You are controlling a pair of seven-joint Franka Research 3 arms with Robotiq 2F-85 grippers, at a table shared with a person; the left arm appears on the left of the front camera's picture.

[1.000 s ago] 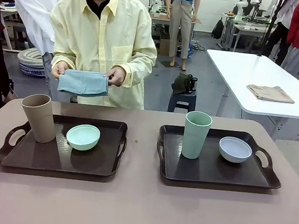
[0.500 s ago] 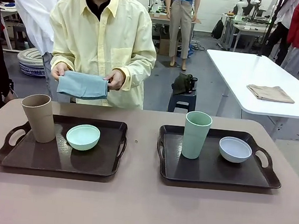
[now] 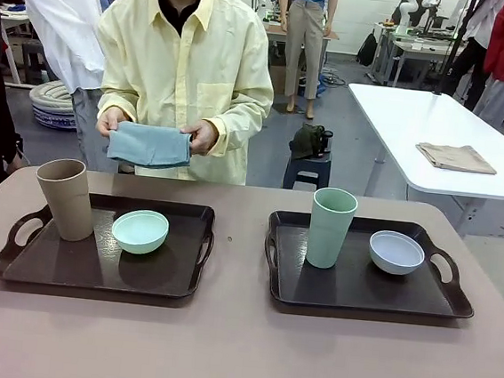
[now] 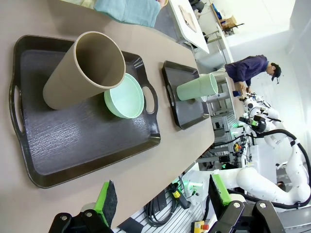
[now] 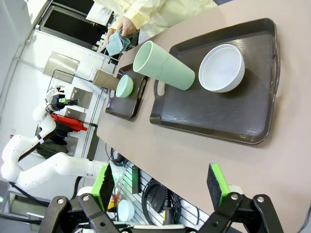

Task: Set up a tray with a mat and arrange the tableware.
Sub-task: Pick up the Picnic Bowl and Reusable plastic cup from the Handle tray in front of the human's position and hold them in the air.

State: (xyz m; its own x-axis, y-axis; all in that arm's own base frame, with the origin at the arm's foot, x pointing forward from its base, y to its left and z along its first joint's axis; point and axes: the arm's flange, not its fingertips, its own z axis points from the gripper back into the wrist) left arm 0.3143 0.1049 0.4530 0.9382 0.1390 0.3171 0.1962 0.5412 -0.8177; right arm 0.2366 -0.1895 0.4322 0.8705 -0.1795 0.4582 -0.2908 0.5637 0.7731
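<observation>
Blue-grey cloth, folded flat and most likely the mat (image 3: 149, 144), is held up by a person (image 3: 188, 67) at the far edge of the worktop (image 3: 237, 348), clear of its surface. No mat lies on either tray yet, so I judge the task to be at its very start, with the mat waiting to be handed over or laid down.

Two dark brown handled trays sit side by side on the worktop, well apart. The left tray (image 3: 66, 265) carries an upright tan cup (image 3: 65, 198) at its far left corner and a mint bowl (image 3: 140, 231) just beside it, towards the middle. The right tray (image 3: 358, 293) carries an upright mint cup (image 3: 330, 227) on its left half and a pale bowl (image 3: 397, 252) near it on the right. All four vessels look empty and stand straight on the bare tray floors.

The left tool (image 4: 163, 194) is released, its green pads wide apart with nothing between them, and it hangs back over the robot's side of the worktop, facing the left tray. The right tool (image 5: 160, 180) is likewise spread and empty, facing the right tray.

The next move probably calls for clearing a tray floor. A cup and bowl would need lifting off before the mat can lie flat, and then go back on top.
</observation>
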